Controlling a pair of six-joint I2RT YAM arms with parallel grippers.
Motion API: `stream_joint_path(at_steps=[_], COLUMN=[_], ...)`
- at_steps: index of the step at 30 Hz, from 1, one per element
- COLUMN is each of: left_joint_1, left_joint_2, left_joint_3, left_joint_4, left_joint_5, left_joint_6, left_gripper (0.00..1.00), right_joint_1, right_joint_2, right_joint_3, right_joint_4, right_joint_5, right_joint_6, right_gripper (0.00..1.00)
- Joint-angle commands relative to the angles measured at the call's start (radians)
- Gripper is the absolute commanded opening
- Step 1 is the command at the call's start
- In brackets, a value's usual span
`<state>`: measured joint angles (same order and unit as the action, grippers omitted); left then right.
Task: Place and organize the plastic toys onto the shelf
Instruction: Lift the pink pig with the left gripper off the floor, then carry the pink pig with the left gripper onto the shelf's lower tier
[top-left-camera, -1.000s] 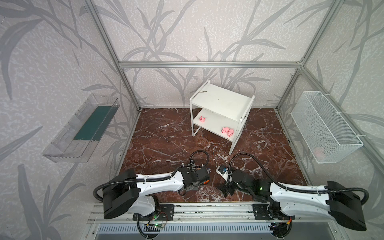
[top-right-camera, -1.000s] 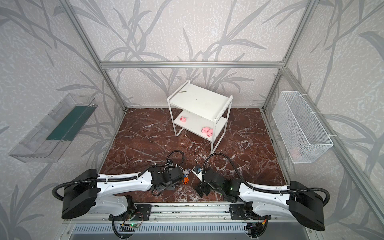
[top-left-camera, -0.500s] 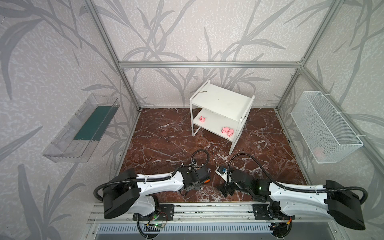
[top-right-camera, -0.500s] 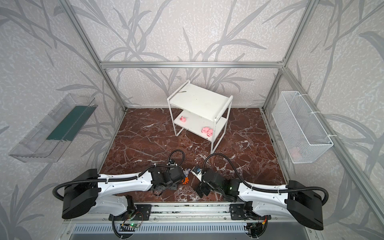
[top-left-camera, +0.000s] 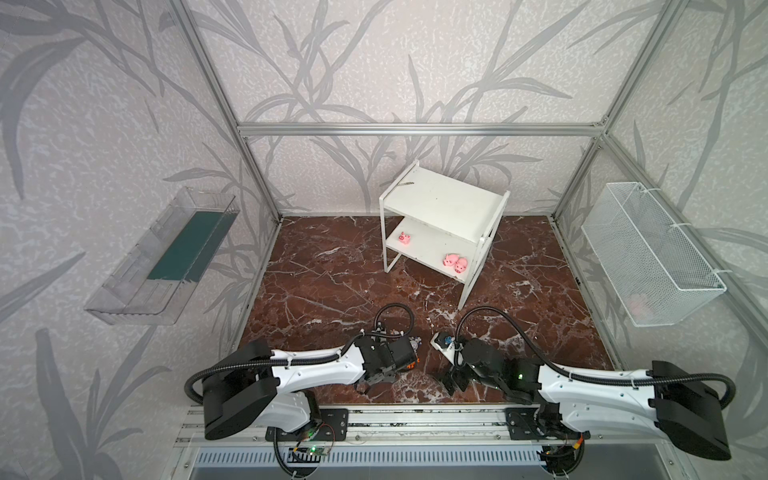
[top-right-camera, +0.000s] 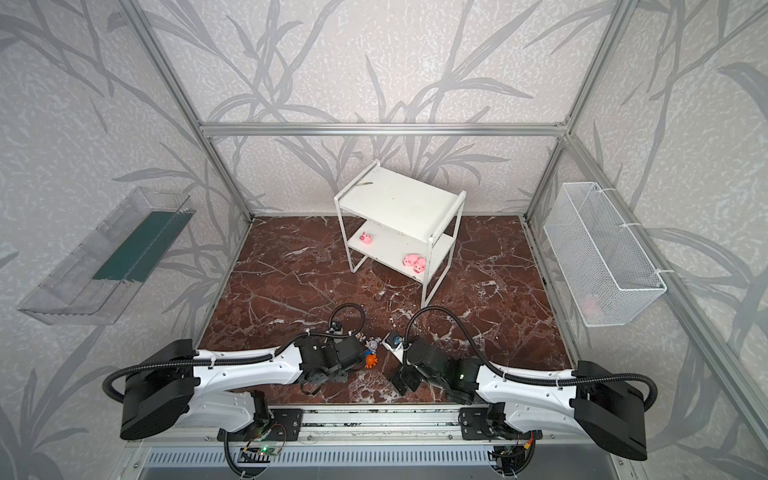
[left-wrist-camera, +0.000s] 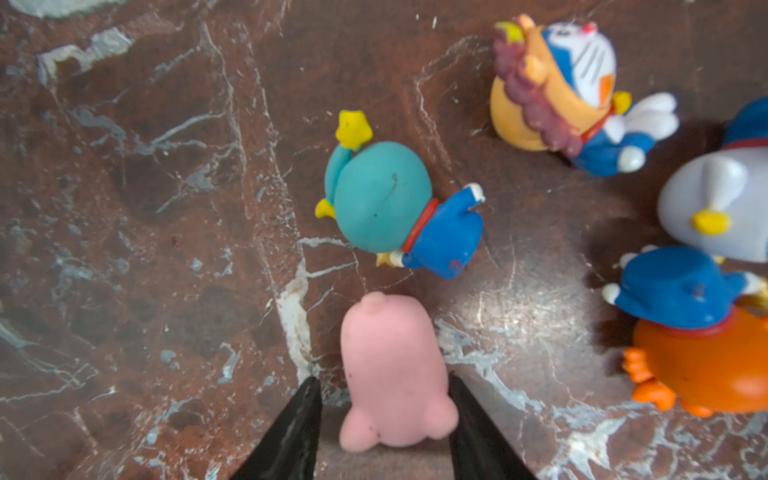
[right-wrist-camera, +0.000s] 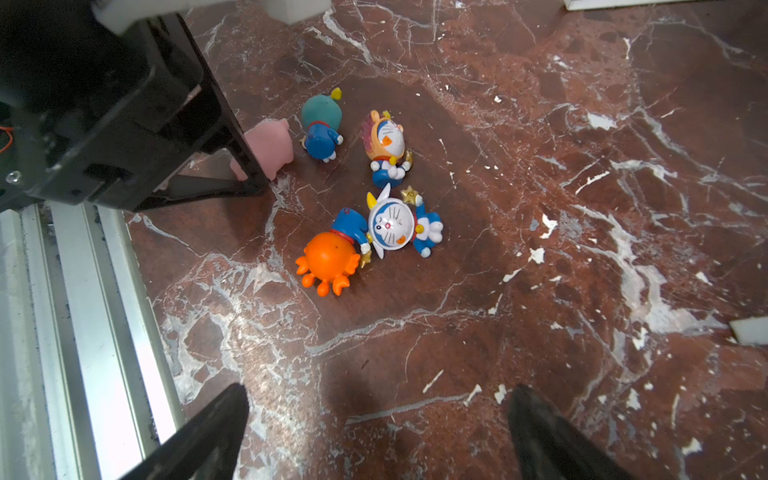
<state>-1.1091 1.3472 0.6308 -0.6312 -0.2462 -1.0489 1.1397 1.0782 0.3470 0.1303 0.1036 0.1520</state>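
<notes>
Showing three shelved pigs (top-left-camera: 404, 237) (top-left-camera: 449, 260) (top-left-camera: 460, 264), one floor pig (left-wrist-camera: 395, 374), four figurines (right-wrist-camera: 320, 124) (right-wrist-camera: 384, 137) (right-wrist-camera: 392, 226) (right-wrist-camera: 328, 259)

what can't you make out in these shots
The pink thing in the wire basket: both top views, blurred behind mesh.
The white-helmet figurine: left wrist view, cut off by the edge.
The pink pig, its face: left wrist view, turned away.
The floor toys: top views, too small, some under the left arm.
</notes>
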Motion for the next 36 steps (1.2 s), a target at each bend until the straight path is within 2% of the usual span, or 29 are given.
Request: stream_joint_path(at_steps=[1,8,12,19,23,28,36], left_joint_1=[0.007,0.006,0.008,0.009,0.013,0.037,0.144], left_joint_2=[-0.023,-0.04,-0.061,-0.119,-0.178,-0.248,-0.211], left_joint_3=[-0.018,-0.025,-0.015,-0.01,0.034,0.11,0.253], left_joint_4=[0.0,-0.009,-0.043,-0.056,-0.12,-0.148,-0.008], left_joint_5=[-0.029,-0.028,-0.059,-0.091,-0.128,-0.128,0.013], left_joint_6=[-0.011,-0.023,-0.017,0.023,0.064,0.181,0.469], left_gripper=[0.47,0.39,0.26,0.23,0.23,0.24,0.24], right_joint_1=[-0.002,-0.003,-0.002,-0.003,-0.002,-0.003,-0.003], right_joint_2=[-0.008,-0.013,-0.009,-0.018,-0.028,-0.068,-0.2], right_joint_3=[0.014,0.014,0.017,0.014,0.018,0.021,0.03], right_joint_4=[0.013,0.011,0.015,0.011,-0.003,-0.017,-0.121], right_joint_5=[0.005,0.007,0.007,0.013,0.022,0.038,0.103], right_joint_6=[-0.004,-0.004,-0.009,-0.008,-0.011,-0.006,-0.033], right_gripper=[0.97,0.97,0.97,0.97,0.97,0.97,0.97])
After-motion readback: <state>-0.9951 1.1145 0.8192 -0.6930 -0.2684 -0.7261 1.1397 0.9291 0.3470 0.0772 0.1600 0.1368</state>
